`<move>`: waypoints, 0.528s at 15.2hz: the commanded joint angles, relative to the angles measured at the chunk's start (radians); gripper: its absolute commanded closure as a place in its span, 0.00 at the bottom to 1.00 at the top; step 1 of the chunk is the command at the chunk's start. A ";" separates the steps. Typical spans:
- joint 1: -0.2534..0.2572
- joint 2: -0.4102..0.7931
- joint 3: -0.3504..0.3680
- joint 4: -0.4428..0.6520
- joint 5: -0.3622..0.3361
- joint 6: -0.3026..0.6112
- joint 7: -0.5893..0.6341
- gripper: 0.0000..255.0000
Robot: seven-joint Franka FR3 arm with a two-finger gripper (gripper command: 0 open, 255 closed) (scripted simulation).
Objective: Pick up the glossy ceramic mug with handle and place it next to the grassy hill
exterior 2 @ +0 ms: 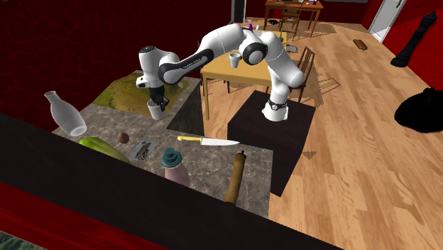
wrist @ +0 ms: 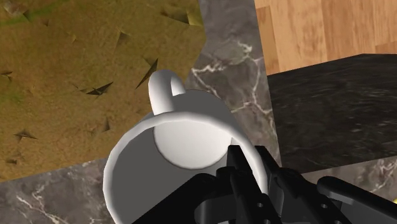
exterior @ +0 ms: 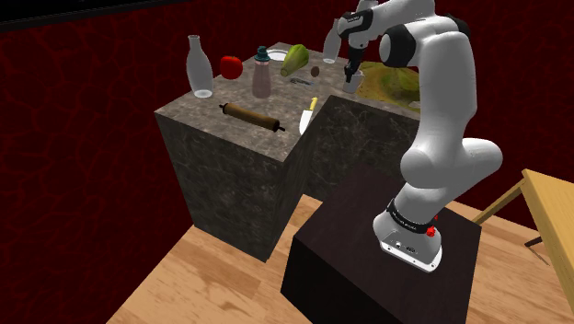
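Hand is clamped on the rim of the white mug. In the wrist view I see one black finger inside the cup wall and the other outside it, with the handle pointing away from the fingers. The mug sits upright over the marbled worktop, just beside the edge of the grassy hill and near the worktop's own edge. I cannot tell whether its base touches the surface. Noted elsewhere on the worktop, well apart from the mug: knife, rolling pin, clear bottle.
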 commanded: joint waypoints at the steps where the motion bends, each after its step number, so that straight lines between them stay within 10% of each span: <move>1: 0.000 0.000 0.000 0.000 0.000 0.000 0.000 1.00; 2: 0.000 0.000 0.000 0.000 0.000 0.000 0.000 1.00; 3: 0.000 0.000 0.000 0.000 0.000 0.000 0.000 0.00; 8: 0.000 0.000 0.000 0.000 0.000 0.001 0.000 0.00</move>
